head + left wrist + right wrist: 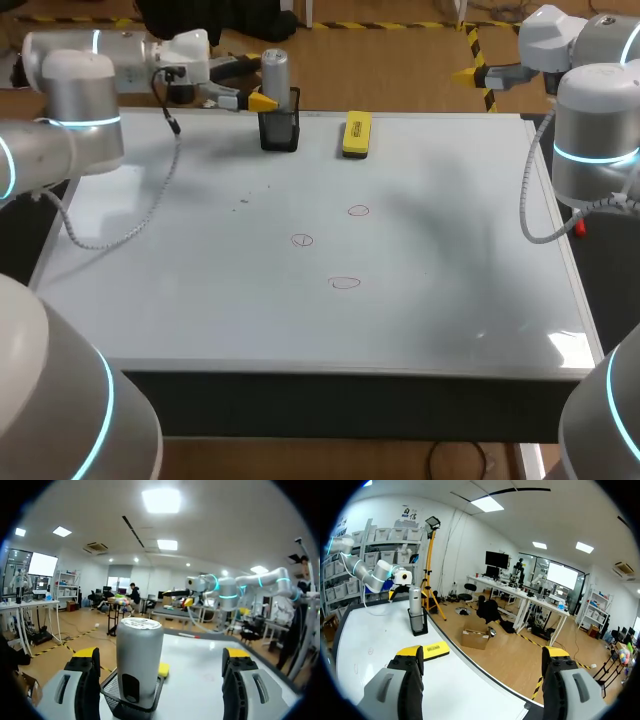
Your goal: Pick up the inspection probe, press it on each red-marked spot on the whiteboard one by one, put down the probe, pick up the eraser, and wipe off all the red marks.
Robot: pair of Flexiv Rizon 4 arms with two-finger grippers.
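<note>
In the head view I am seeing the inspection probe (275, 72) standing upright in a black mesh holder (280, 132) at the far edge of the whiteboard (200, 300), left of its middle. The yellow eraser (357, 135) is lying near the holder along the same edge. Three red marks (345, 283) are sitting around the middle of the whiteboard. My left tool (252, 88) is hovering at the probe, and my right tool (478, 73) is hanging just beyond the far right corner.

In the left wrist view, the left tool (161, 655) is spread wide. The probe (139, 660) is standing between its fingers, nearer one of them, with a gap showing on each side. The eraser (163, 669) is peeking out behind the holder (131, 700).

In the right wrist view, the right tool (482, 655) is spread and gripping nothing. The eraser (432, 651) is lying ahead of it, just past one finger. The probe (415, 600) is standing in the holder (418, 625) farther along that edge, with my left arm (372, 572) beside it.
</note>
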